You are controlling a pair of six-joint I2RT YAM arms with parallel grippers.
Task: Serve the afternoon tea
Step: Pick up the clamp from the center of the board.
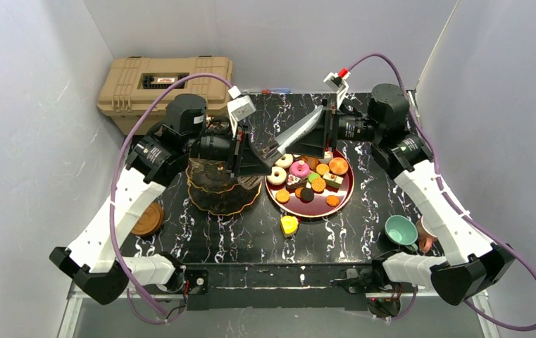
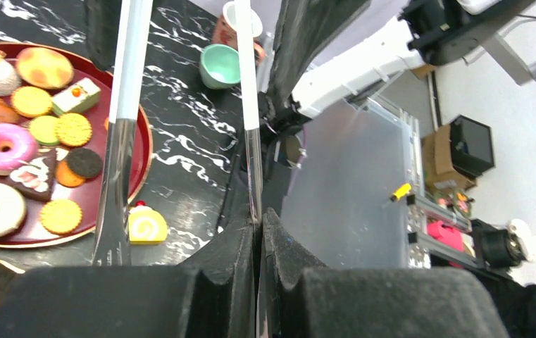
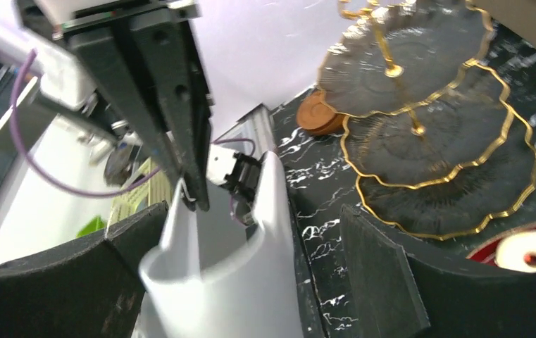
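A pair of long, flat, silvery metal tongs (image 1: 294, 132) is held above the black, white-veined marble tabletop (image 1: 251, 243). One smooth blade is pinched between the closed black pads of the left gripper (image 2: 258, 227), while the other blade is left free beside it. The curved bend of the tongs is seen between the widely parted jaws of the right gripper (image 3: 251, 225); contact there cannot be judged.

Small matte toy sweets, among them a pink-glazed ring donut (image 1: 299, 169), ridged biscuits and macarons, are spread on a glossy dark red round tray (image 1: 314, 215). A yellow rolled cake slice (image 1: 289, 225) lies on the tabletop just outside it. The dark three-tier stand (image 3: 420, 141), with translucent ribbed plates and gold scalloped rims, stands left of the tray. A teal cup (image 1: 401, 230) is placed at the right edge, and a brown round saucer (image 1: 147, 220) at the left.
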